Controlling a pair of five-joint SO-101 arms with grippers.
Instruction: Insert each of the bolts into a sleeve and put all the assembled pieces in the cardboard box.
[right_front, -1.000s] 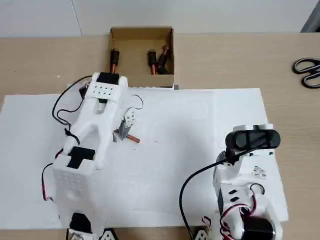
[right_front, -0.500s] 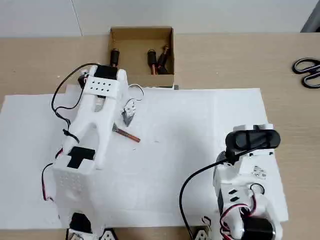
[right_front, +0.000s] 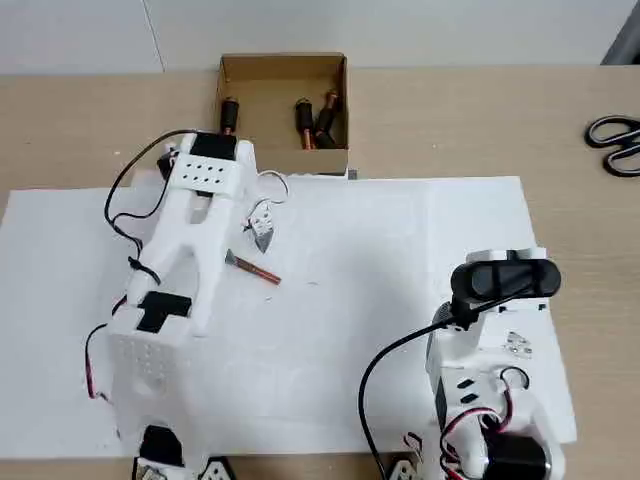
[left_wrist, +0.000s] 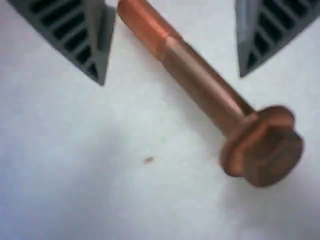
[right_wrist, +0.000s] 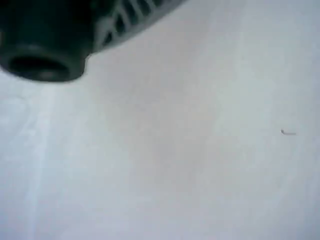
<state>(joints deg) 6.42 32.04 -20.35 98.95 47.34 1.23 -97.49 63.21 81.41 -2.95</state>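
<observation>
A copper bolt (right_front: 252, 268) lies flat on the white foam sheet (right_front: 380, 240). In the left wrist view the bolt (left_wrist: 200, 95) rests between the spread fingertips of my left gripper (left_wrist: 171, 77), hex head outward and untouched. From above, the left gripper (right_front: 260, 232) hangs open just beyond the bolt, toward the cardboard box (right_front: 283, 62). The box holds three assembled pieces (right_front: 305, 122). My right gripper (right_wrist: 95, 35) is shut on a black sleeve (right_wrist: 42, 55), held over bare foam. The right arm (right_front: 490, 350) stands at the sheet's near right corner.
Black scissors (right_front: 615, 132) lie on the wooden table at the far right. A small metal part (right_front: 517, 343) sits on the right arm. The foam between the two arms is open room.
My left gripper drew back toward the box. The bolt stays lying on the foam. The right arm has not moved.
</observation>
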